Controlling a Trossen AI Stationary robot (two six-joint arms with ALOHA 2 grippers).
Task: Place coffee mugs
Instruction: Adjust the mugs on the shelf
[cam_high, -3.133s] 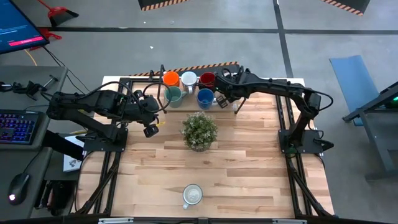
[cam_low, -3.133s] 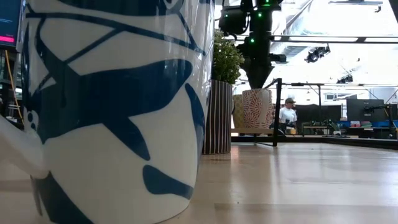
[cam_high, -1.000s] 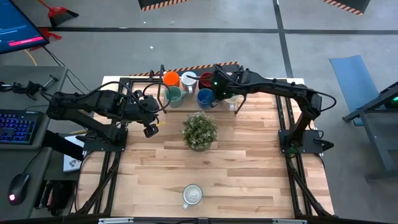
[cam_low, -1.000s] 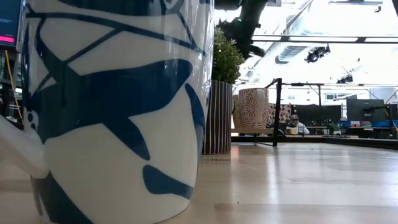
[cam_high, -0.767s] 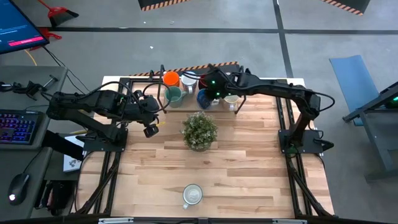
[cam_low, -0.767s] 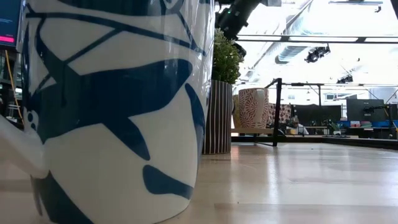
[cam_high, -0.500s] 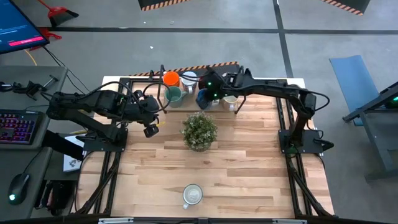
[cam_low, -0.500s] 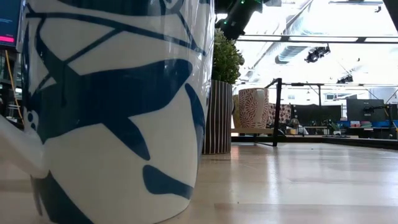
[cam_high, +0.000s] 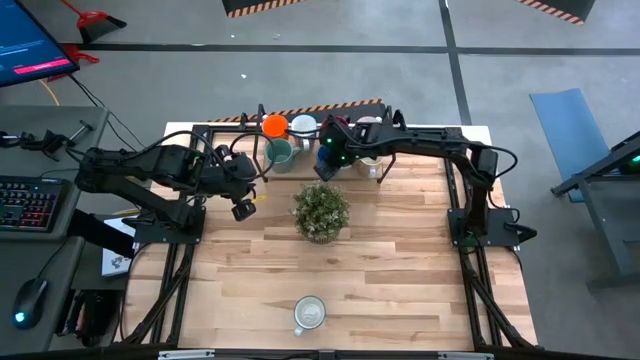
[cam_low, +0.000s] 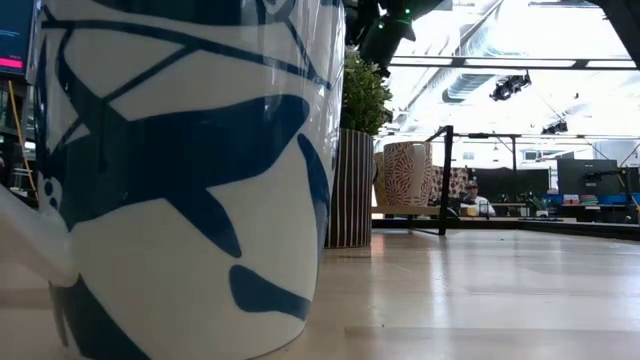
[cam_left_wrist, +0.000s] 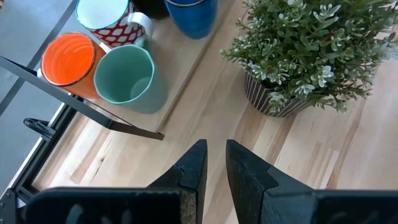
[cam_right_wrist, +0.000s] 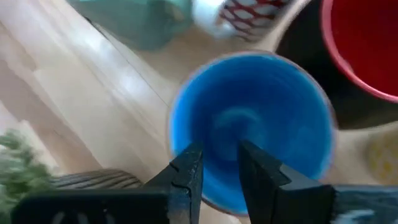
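Mugs are gathered at the far edge of the wooden counter, inside a dark frame. In the high view an orange mug and a white mug are seen in the back row, with a teal-green mug just in front of them. The blue mug is largely hidden in the high view by the right claw, which is held directly above it. In the right wrist view the two dark fingers are seen over the near rim of the blue mug with a narrow gap between them, nothing being pinched; a dark red mug is beside it.

A patterned cream mug is seen by a frame post in the low view. A white mug with blue markings is set alone near the front edge, well apart from the rest. A leafy potted plant is placed mid-counter.

The left claw is held at the left side, its fingers narrowly parted and empty.
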